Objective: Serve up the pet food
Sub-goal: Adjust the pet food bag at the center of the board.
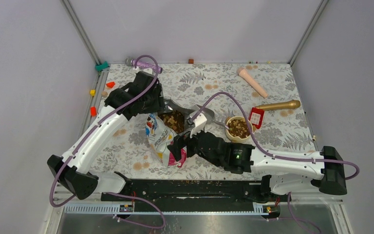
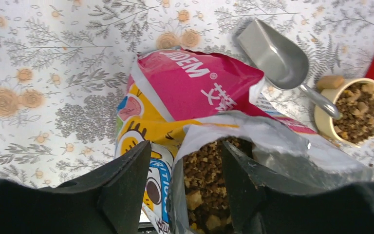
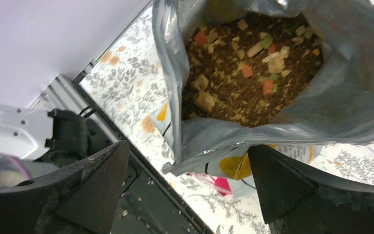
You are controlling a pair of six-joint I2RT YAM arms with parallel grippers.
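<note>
An open pink, yellow and silver food bag (image 1: 161, 134) stands mid-table with the pet food (image 1: 173, 119) heaped inside. A cream bowl (image 1: 230, 123) to its right also holds kibble (image 1: 239, 128). A metal scoop (image 2: 275, 53) lies on the table, its handle reaching the bowl (image 2: 324, 124). My left gripper (image 2: 185, 146) is open at the bag's far rim: the silver bag wall (image 2: 187, 146) stands between its fingers, one finger over the kibble (image 2: 204, 185). My right gripper (image 3: 187, 146) is open wide at the bag's near edge (image 3: 209, 151), below the kibble (image 3: 243, 83).
A red tag (image 1: 256, 117) lies by the bowl. A pink cone (image 1: 252, 81) and a gold stick (image 1: 277, 105) lie at the back right, a purple toy (image 1: 143, 62) at the back left. Small blocks (image 1: 110, 84) sit along the left edge. Spilled crumbs dot the black front rail (image 1: 199, 183).
</note>
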